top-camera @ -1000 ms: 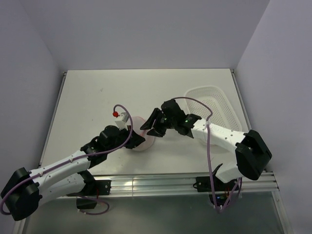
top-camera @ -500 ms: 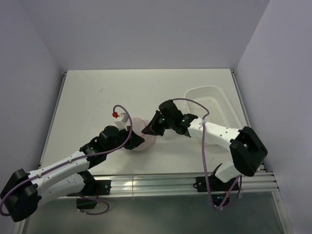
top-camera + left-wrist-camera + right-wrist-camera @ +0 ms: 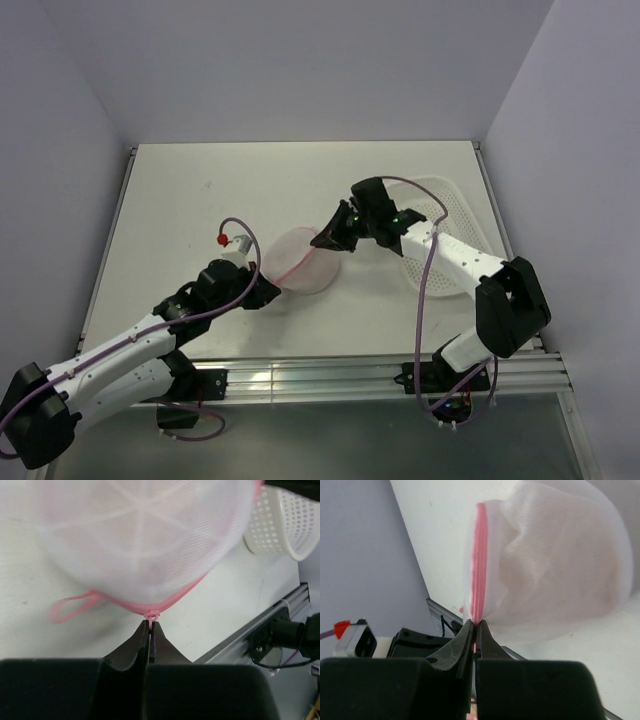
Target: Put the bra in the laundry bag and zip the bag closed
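Note:
The laundry bag (image 3: 306, 262), a round white mesh pouch with a pink zipper rim, lies mid-table, stretched between both grippers. My left gripper (image 3: 268, 291) is shut on the small pink zipper pull (image 3: 151, 615) at the bag's near-left edge. My right gripper (image 3: 326, 240) is shut on the pink zipper rim (image 3: 479, 560) at the bag's far-right edge. In the left wrist view the bag (image 3: 145, 535) fills the top, above the left gripper (image 3: 150, 625). The bra (image 3: 545, 580) shows only as a faint peach tint through the mesh, above the right gripper (image 3: 477, 626).
A white perforated plastic basket (image 3: 452, 215) stands at the right, partly under my right arm, and shows in the left wrist view (image 3: 282, 522). A pink fabric loop (image 3: 70, 608) hangs from the bag's rim. Walls close the table on three sides.
My right gripper has shut on the bag's zipper rim and drawn back to the right. The left gripper pulled back left, still shut. The bag now lies broader between them.

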{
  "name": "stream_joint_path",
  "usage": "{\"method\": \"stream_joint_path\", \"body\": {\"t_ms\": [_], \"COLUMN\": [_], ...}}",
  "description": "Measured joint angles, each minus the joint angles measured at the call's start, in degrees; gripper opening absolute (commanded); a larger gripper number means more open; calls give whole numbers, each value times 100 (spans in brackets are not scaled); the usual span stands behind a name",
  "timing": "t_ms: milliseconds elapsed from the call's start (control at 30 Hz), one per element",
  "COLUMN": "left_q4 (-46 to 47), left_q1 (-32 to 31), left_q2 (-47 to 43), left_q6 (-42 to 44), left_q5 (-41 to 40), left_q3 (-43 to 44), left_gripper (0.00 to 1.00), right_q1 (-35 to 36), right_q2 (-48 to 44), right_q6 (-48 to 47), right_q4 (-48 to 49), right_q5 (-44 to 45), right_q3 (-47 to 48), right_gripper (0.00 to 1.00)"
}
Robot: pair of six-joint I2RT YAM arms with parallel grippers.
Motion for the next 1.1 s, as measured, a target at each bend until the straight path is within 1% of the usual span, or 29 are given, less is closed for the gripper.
{"method": "stream_joint_path", "body": {"t_ms": [133,300,367,400,433,467,500,600,633,733,800,900,967,1100], "left_q4": [-310,-468,-538,-570,-597,-616,-636,-671,-658,-514,-374,-153,-52,216], "left_q1": [240,326,330,330,337,339,341,341,339,332,317,258,190,-9], "left_q2": [-273,-614,-708,-730,-756,-765,-745,-553,-431,-72,146,398,525,743], "left_q6": [-98,-192,-208,-205,-205,-203,-199,-155,-151,-140,-138,-136,-133,-127], "left_q5": [-192,-367,-396,-407,-413,-413,-409,-343,-313,-181,-90,13,57,94], "left_q3": [-2,17,66,96,129,164,208,328,361,393,396,450,531,695], "left_gripper": [0,0,0,0,0,0,0,0,0,0,0,0,0,0], "right_q1": [-192,-332,-343,-343,-343,-345,-345,-396,-415,-457,-468,-448,-372,-24], "right_q2": [284,942,1266,1388,1495,1585,1641,1652,1635,1495,1237,590,26,-898], "right_q6": [-544,-1200,-1423,-1499,-1569,-1622,-1665,-1759,-1768,-1757,-1707,-1537,-1325,-782], "right_q4": [-396,-1012,-1266,-1366,-1467,-1541,-1602,-1690,-1696,-1749,-1742,-1668,-1491,-1075], "right_q5": [-240,-546,-640,-664,-675,-669,-658,-450,-382,-94,13,66,61,57], "right_q3": [706,1709,2162,2323,2481,2610,2691,2789,2798,2743,2557,2020,1486,409], "right_gripper": [0,0,5,8,16,21,33,46,51,54,54,54,54,55]}}
